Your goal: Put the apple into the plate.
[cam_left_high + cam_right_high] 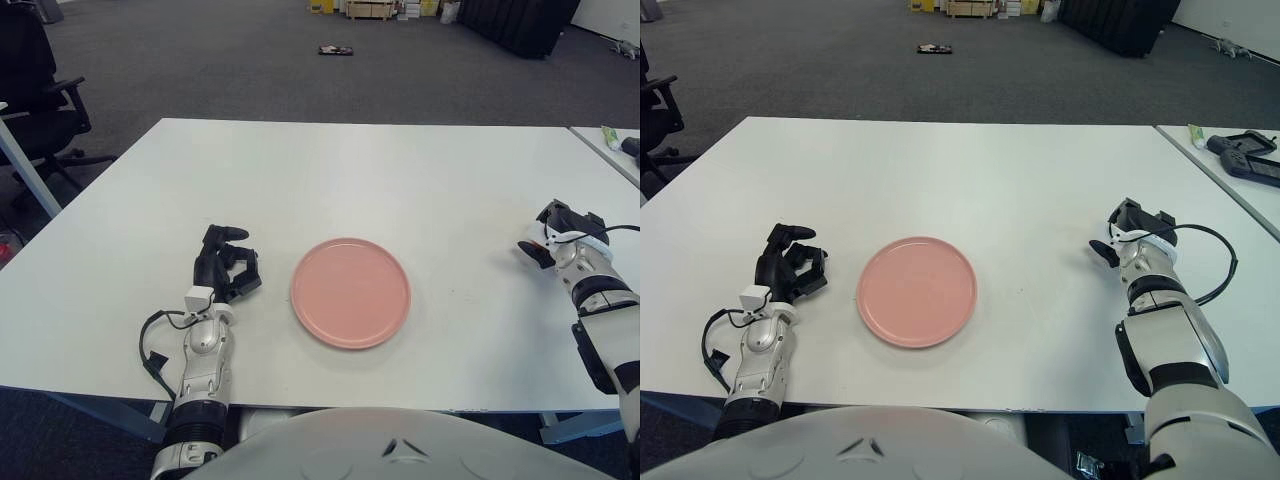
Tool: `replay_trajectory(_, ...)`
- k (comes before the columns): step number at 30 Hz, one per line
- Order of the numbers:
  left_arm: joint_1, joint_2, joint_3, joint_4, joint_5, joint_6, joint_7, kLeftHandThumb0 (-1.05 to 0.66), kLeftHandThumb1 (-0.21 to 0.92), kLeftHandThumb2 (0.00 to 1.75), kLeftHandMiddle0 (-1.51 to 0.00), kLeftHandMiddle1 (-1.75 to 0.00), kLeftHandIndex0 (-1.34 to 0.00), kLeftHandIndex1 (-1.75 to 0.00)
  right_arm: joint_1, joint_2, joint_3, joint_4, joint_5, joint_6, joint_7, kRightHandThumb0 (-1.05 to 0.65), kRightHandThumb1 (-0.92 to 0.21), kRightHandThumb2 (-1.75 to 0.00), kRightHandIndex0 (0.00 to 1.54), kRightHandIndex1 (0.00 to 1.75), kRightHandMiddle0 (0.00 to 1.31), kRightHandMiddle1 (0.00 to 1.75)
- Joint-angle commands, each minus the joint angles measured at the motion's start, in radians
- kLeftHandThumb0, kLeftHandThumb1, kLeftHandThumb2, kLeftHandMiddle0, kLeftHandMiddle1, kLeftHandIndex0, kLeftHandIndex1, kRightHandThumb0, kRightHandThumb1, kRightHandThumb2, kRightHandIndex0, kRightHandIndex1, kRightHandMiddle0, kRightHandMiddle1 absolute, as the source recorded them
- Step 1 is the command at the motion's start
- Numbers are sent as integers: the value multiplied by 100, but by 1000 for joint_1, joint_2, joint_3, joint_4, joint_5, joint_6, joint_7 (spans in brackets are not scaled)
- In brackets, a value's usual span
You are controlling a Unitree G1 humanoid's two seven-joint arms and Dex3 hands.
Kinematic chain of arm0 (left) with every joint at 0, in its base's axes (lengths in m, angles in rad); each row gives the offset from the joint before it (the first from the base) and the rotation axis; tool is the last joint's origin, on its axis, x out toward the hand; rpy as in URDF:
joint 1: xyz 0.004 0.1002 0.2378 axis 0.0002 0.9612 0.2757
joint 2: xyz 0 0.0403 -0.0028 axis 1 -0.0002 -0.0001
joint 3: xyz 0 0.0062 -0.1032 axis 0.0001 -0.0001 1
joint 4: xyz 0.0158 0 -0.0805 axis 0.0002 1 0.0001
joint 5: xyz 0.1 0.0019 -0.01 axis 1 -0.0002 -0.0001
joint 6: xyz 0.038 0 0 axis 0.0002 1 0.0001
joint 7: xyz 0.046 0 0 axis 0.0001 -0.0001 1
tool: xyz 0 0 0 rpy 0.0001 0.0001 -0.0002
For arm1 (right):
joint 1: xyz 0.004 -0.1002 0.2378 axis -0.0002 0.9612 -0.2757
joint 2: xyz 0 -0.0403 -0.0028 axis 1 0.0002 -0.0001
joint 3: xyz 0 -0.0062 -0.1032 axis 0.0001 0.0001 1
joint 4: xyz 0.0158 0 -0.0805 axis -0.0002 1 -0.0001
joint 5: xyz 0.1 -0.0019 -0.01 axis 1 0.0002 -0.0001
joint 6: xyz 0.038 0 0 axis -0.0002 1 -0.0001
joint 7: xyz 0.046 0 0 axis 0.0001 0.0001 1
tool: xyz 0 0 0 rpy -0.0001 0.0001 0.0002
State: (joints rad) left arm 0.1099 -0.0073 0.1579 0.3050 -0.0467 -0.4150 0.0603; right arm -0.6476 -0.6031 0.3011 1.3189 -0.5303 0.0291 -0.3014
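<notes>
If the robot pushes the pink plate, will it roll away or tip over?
Probably neither. The pink plate lies flat and low on the white table, so it would likely slide. It looks rigid, with a shallow rim, so it should keep its shape.
</notes>
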Motion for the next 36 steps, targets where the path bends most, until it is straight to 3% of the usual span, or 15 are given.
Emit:
replay_trajectory(1, -1, 2, -2, -9, 8, 12, 7, -1, 41, 120, -50, -169, -39, -175, 19, 24, -7, 8, 8, -4, -20, 0, -9, -150, 87, 151, 56, 175)
replay_trajectory(16, 0, 0, -8, -13, 18, 13, 11, -1, 42, 119, -50, -167, -39, -175, 15, 6, -27, 0, 11, -95, -141, 0, -7, -154, 87, 156, 56, 175)
replay_trajectory(36, -5, -10, -3, -4, 6, 7, 8, -1, 43, 118, -51, -168, -37, -175, -15, -3, -59, -40, 21, -154, -252, 0, -8, -150, 90, 147, 57, 175)
